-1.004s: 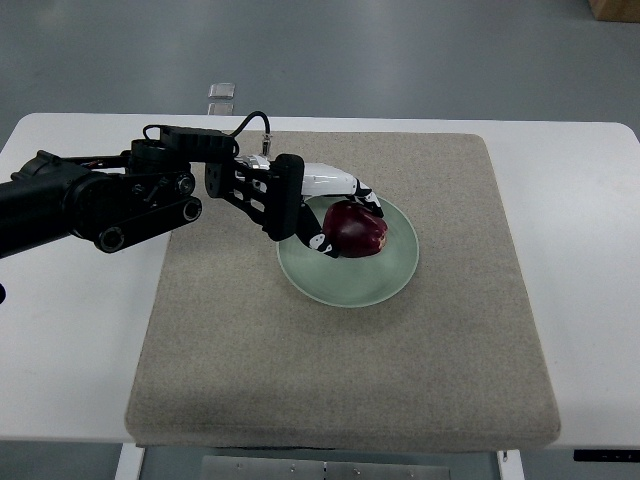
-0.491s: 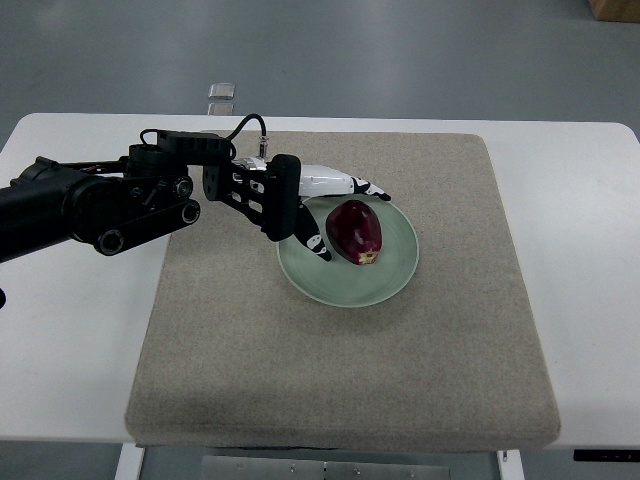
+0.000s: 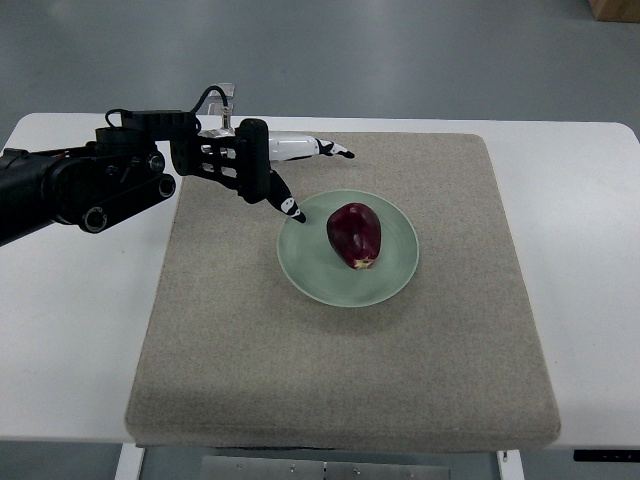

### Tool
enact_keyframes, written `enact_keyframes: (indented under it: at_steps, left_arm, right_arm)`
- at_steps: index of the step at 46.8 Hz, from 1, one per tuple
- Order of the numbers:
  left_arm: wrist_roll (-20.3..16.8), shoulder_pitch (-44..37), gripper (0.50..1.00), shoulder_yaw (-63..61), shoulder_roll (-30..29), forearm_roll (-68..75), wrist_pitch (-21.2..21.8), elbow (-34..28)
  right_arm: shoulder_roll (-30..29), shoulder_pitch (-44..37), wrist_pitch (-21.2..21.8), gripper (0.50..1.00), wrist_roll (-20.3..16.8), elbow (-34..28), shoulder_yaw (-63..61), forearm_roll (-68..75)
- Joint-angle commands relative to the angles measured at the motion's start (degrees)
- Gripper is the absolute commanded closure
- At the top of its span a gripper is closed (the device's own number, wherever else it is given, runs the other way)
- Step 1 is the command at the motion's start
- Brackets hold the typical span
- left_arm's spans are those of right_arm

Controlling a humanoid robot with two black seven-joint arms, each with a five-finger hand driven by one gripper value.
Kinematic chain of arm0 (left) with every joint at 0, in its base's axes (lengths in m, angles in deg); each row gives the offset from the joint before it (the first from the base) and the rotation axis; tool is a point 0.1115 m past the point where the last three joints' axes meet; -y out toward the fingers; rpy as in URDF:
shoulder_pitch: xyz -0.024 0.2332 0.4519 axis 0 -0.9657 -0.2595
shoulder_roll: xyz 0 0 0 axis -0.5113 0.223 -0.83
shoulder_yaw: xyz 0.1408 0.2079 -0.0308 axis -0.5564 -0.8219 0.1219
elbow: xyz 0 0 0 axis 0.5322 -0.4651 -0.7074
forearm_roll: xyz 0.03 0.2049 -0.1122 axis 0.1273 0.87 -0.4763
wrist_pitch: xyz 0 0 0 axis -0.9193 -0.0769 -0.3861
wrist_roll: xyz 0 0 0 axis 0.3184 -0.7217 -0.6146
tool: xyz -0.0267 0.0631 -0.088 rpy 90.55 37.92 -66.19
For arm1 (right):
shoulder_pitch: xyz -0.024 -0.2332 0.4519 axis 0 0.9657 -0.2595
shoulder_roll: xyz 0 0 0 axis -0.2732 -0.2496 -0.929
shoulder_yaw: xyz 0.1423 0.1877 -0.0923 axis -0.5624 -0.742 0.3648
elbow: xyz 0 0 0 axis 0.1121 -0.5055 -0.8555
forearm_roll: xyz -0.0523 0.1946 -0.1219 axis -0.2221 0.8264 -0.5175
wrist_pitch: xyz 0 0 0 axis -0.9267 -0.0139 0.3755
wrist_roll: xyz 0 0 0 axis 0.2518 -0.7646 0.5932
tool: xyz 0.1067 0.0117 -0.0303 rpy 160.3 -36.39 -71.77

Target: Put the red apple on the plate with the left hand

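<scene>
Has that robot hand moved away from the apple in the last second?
Yes. The left hand has let go of the red apple and pulled back up and left, off the plate, fingers now open.

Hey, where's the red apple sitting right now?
In the top view the red apple lies on the green plate, near the middle of the beige mat. The open left hand is up and to its left, not touching it.

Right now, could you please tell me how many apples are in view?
1. A single dark red apple lies on the pale green round plate on the beige mat; none appears hidden, and the left robot hand holds nothing.
</scene>
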Motion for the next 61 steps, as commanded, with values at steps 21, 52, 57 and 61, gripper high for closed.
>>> enact_keyframes:
  at_steps: [21,52,57,61]
  left_arm:
    - [0.1,0.1,0.506,2.6,0.9,-18.1,0.3,-9.6]
    - [0.7,-0.5,0.506,2.8,7.1,-61.3,3.2,-23.8]
    - [1.2,-0.5,0.506,3.8,7.7,-67.5,4.2,-24.3]
    - [1.5,-0.6,0.506,5.3,8.3,-71.8,5.0,-24.3]
  right_arm:
    - [0.0,0.0,0.0,0.536,0.0,0.0,0.0,0.0]
    - [0.0,0.0,0.0,0.536,0.0,0.0,0.0,0.0]
    - [0.0,0.0,0.0,0.536,0.0,0.0,0.0,0.0]
    - [0.0,0.0,0.0,0.536,0.0,0.0,0.0,0.0]
